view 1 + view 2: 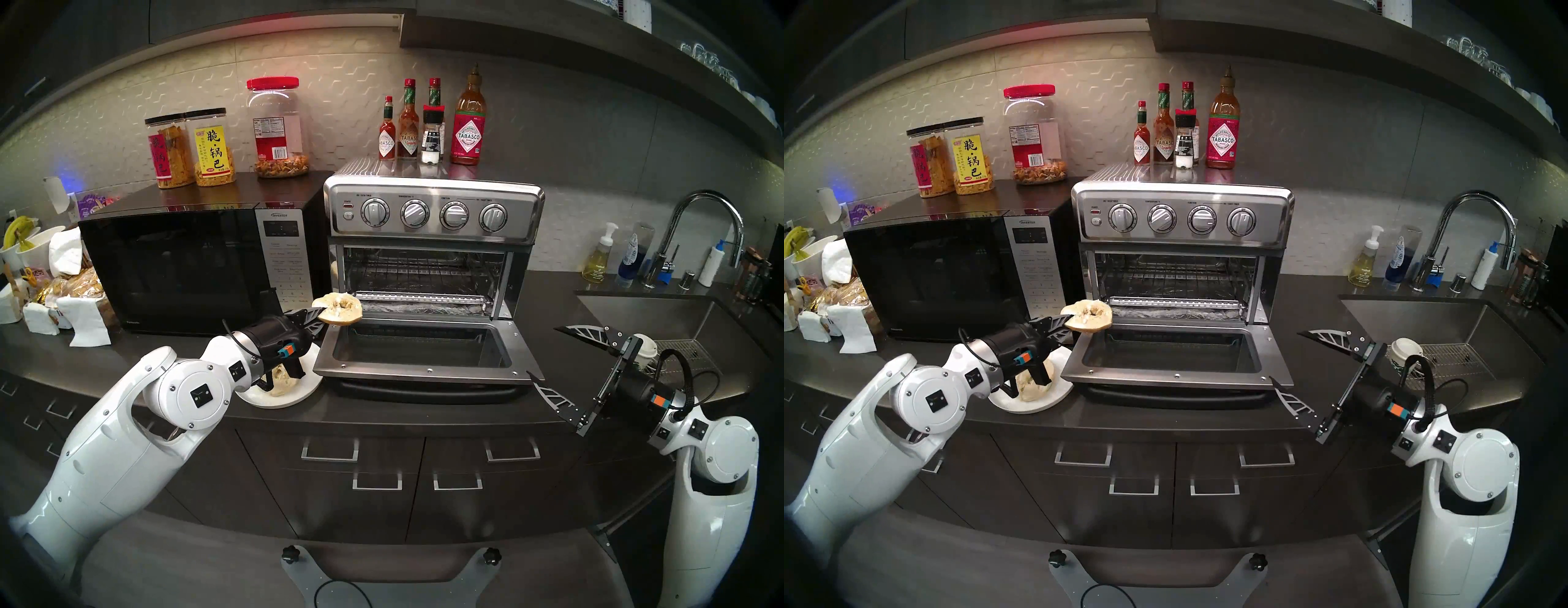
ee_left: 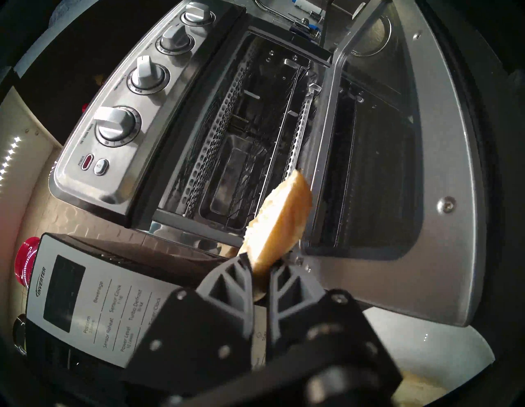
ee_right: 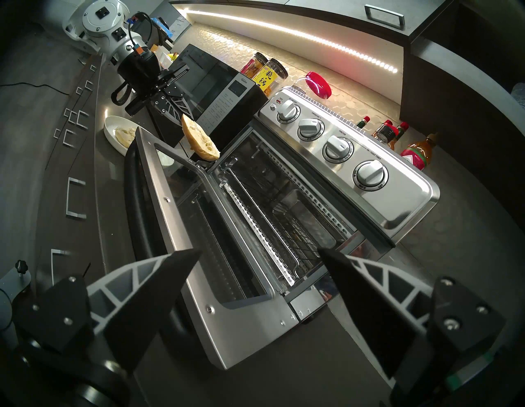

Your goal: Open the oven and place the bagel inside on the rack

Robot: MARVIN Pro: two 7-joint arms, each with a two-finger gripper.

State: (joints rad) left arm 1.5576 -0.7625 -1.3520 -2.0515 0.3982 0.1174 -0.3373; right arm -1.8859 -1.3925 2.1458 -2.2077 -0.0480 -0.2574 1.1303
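The left gripper point(image 1: 319, 319) pinches a bagel half point(image 1: 338, 308) by its edge at the open oven's point(image 1: 432, 254) left front corner, while the right gripper point(image 1: 547, 352) hangs spread wide, empty.

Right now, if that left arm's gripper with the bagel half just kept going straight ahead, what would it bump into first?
Probably the oven: the left gripper aims at the open mouth's left edge, over the lowered door. The bagel half would reach the frame or rack first; depth is unclear.
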